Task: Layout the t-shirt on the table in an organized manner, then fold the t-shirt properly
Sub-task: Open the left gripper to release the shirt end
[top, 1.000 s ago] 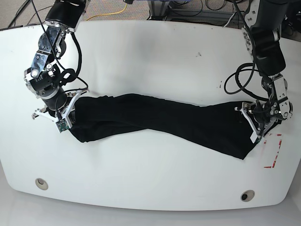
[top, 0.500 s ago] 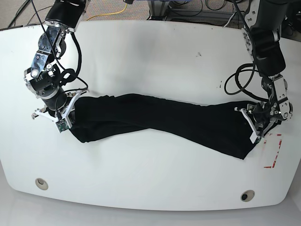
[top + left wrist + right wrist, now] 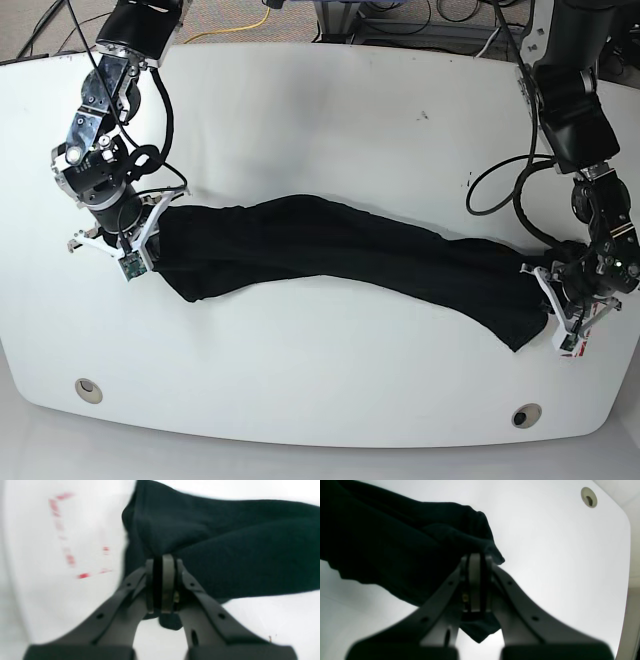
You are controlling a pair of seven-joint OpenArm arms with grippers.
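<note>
**Shirt stretched in a rope, not yet laid flat**

The table (image 3: 330, 110) carries the whole job, and most of it is bare white. Across its middle lies the shirt (image 3: 340, 255), pulled into one long, bunched band from the base view's left side to its lower right. It is twisted and doubled on itself, not spread: no sleeve, collar or hem can be made out, so the layout step looks only begun and no fold has been made.

The right gripper (image 3: 476, 560) grips the band's end on the base view's left; its jaws are pressed together with dark cloth pinched between them and a flap hanging below. The left gripper (image 3: 162, 558) does the same at the other end, jaws closed on a gather of fabric, just beside the red dashed mark (image 3: 67, 530). A grommet (image 3: 589, 497) sits near the table's corner, well apart from the cloth.

What is left, by my judgement: open the band out flat, square it, then fold.
</note>
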